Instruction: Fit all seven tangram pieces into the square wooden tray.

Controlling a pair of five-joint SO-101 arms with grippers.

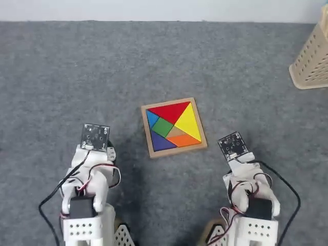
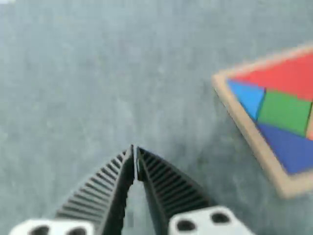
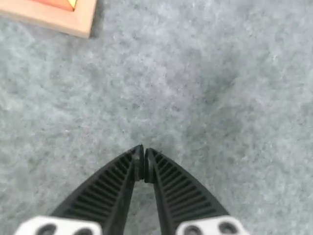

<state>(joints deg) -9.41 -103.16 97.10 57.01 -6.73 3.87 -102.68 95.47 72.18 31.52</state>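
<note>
A grey felt-like mat [image 1: 61, 66] covers the table. A strip of white wall [image 1: 154, 9] runs along its far edge, and a beige perforated basket [image 1: 312, 56] stands at the far right corner. In the middle of the mat we see the square wooden tray [image 1: 149, 134], turned slightly askew, lying flat between the two arms and a little beyond them.

All seven pieces sit inside the tray and fill it:
- a red triangle [image 1: 169, 111] along the far side
- a yellow triangle [image 1: 188, 124] on the right
- a small blue triangle [image 1: 151, 119] at the left
- a green square [image 1: 162, 127] beside the blue one
- a purple triangle [image 1: 161, 142] at the near left corner
- an orange piece [image 1: 184, 139] along the near side
- a small tan triangle [image 1: 177, 131] in the middle

The left gripper [image 2: 135, 149] hangs over the mat, apart from the tray, which lies off to its right. Its jaws are pressed together with nothing between them. The right gripper [image 3: 144, 149] is likewise over the mat, with the tray's corner ahead and to its left. Its jaws meet tip to tip and hold nothing.
</note>
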